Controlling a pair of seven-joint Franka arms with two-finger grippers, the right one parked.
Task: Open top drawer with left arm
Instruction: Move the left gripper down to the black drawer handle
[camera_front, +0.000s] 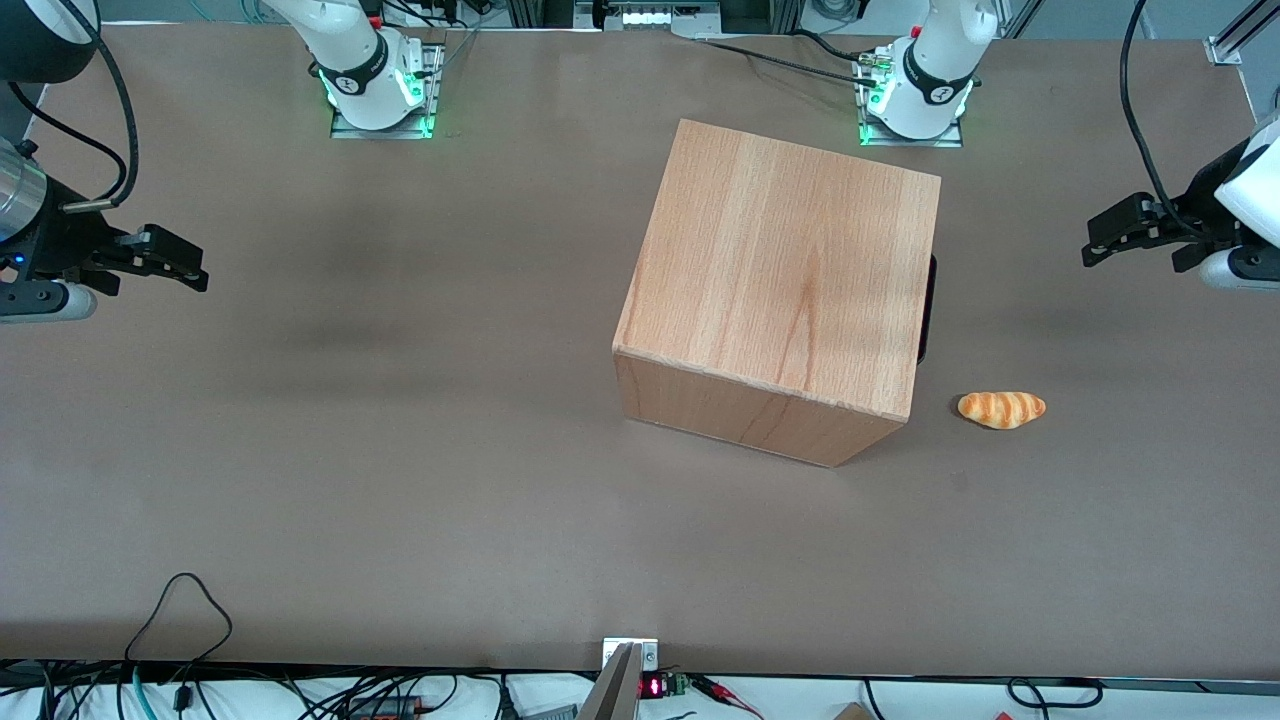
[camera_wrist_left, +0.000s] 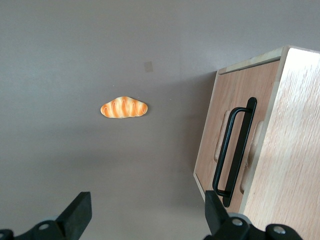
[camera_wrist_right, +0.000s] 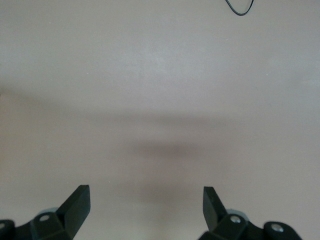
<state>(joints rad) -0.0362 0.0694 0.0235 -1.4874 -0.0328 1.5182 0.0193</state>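
The shallow light-wood top drawer w/ its long black bar handle is shut flush in the big light-wood box casing, which sits centre-right of the front frame on the brown bench. In that frame only a sliver of the black handle shows, at the casing's right edge, so the drawer front faces the working arm's end of the bench. Nothing pulled out yet: we judge the task not begun.

Our white glossy left arm hangs at the right edge of the front frame, its black two-finger gripper well apart from the handle and off the bench surface. Fingers are spread wide, holding nothing.

Left to do, as we read it: approach, close on the bar, pull outward.

A small orange-striped croissant-shaped bread toy lies on the bench near the casing's corner, nearer the front cam than the handle; it shouldn't hinder the reach.
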